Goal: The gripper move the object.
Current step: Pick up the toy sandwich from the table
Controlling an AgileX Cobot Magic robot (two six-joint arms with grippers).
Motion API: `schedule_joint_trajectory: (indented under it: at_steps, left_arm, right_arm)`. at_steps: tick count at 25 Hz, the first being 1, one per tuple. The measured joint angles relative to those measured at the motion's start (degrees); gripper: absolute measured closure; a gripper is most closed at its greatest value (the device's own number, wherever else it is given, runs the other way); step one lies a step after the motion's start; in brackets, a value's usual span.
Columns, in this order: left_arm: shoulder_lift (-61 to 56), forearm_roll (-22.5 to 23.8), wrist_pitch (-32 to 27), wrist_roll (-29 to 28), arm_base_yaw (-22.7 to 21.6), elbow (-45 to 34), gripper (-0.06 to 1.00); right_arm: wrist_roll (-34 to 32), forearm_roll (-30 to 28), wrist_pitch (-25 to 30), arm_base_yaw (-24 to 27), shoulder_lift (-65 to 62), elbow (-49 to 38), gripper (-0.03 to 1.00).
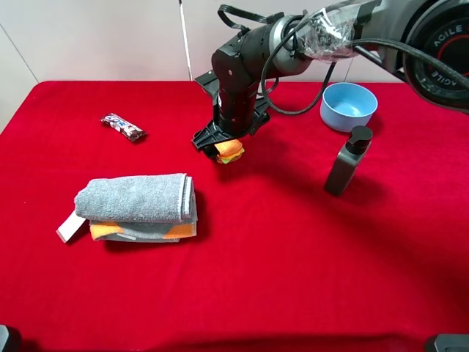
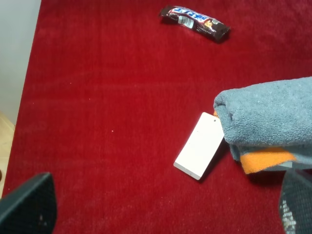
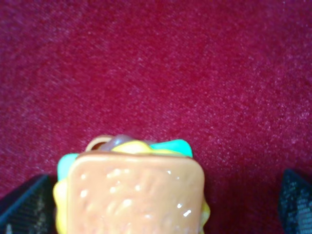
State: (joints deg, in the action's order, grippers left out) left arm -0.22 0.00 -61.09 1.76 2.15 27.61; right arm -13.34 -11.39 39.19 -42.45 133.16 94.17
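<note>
The toy sandwich, with orange-yellow slices and green and red layers, lies on the red cloth just left of the table's middle, towards the back. My right gripper is directly over it. In the right wrist view the sandwich sits between the two fingertips, which stand wide apart with a gap on at least one side, so the gripper is open around it. My left gripper is open and empty, raised at the front left near the towel's white tag.
A folded grey towel on an orange cloth lies front left, also in the left wrist view. A wrapped candy bar lies back left. A blue bowl and a dark grey bottle stand at the right.
</note>
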Motion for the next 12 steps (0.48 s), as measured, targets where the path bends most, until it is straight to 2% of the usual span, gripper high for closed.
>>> schedule_joint_trajectory:
  at_steps: [9, 12]
  left_arm:
    - [0.0, 0.0, 0.0, 0.0, 0.0, 0.0, 0.05]
    - [0.0, 0.0, 0.0, 0.0, 0.0, 0.0, 0.05]
  right_arm:
    - [0.9, 1.6, -0.6, 0.2, 0.1, 0.0, 0.28]
    - [1.2, 1.8, -0.6, 0.2, 0.1, 0.0, 0.34]
